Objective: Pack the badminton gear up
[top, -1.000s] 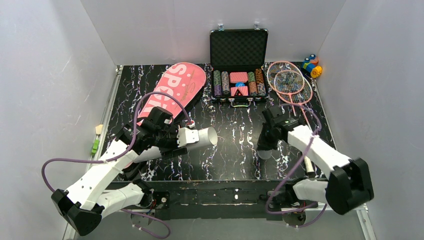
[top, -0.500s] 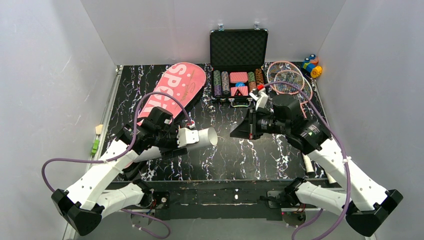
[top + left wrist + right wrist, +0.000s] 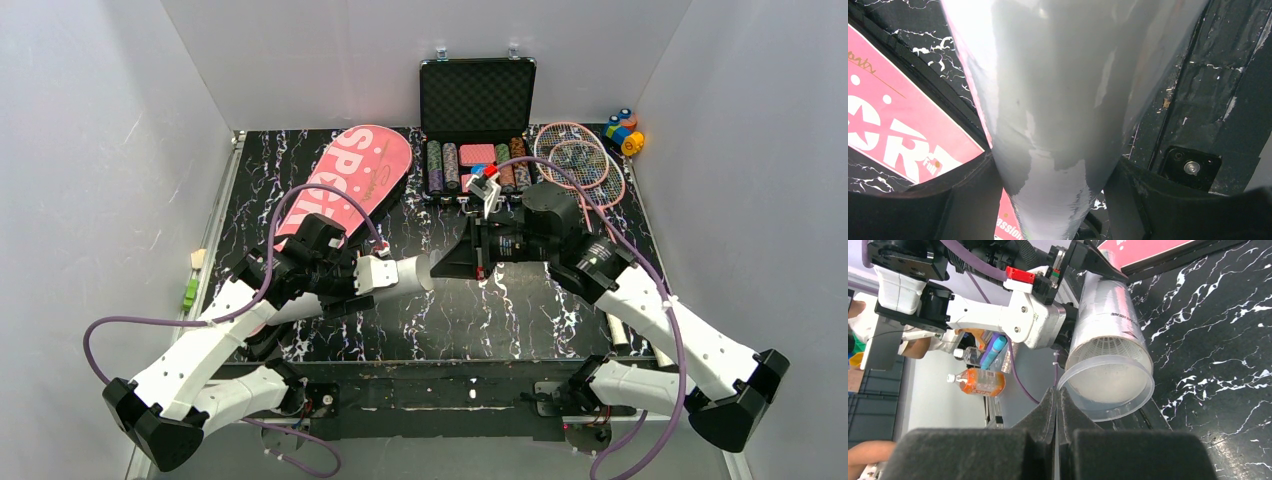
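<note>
My left gripper is shut on the long white tube and holds it level above the table, open end to the right. In the left wrist view the tube fills the gap between the black fingers. My right gripper is shut on the rim of a clear round cap, held right at the tube's mouth. A white shuttlecock skirt shows inside. In the top view the right gripper meets the tube end. The pink SPORT bag lies back left. Two pink rackets lie back right.
An open black case of poker chips stands at the back centre, just behind my right wrist. Colourful toy blocks sit in the back right corner. A racket's white grip lies near the table's front right edge.
My right gripper rose from the table at the front right and swung left, bringing the cap to the tube's open end. The left arm and tube stayed still.
</note>
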Action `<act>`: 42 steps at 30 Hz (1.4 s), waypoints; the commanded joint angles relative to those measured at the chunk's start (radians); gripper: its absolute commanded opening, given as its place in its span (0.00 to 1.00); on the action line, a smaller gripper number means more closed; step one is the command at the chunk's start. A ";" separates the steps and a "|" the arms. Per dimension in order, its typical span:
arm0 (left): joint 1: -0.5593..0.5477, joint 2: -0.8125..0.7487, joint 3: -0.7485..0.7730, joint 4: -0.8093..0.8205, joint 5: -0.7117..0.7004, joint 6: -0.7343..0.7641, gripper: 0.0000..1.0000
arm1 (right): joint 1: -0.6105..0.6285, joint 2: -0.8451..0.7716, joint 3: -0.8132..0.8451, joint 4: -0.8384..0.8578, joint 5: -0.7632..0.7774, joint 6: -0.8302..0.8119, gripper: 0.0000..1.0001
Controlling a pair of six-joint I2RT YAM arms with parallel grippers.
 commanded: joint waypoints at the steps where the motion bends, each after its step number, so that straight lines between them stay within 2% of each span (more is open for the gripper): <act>1: -0.005 -0.020 0.022 0.007 0.014 -0.002 0.23 | 0.021 0.019 0.036 0.082 -0.034 0.008 0.01; 34: -0.005 -0.027 0.021 0.016 0.022 -0.010 0.23 | 0.030 0.069 -0.077 0.183 -0.091 0.054 0.02; 38: -0.005 -0.028 0.022 0.013 0.021 -0.011 0.23 | 0.029 0.068 -0.095 0.228 -0.113 0.074 0.27; 42: -0.005 -0.032 0.020 0.011 0.021 -0.009 0.23 | 0.029 0.051 -0.109 0.266 -0.111 0.092 0.42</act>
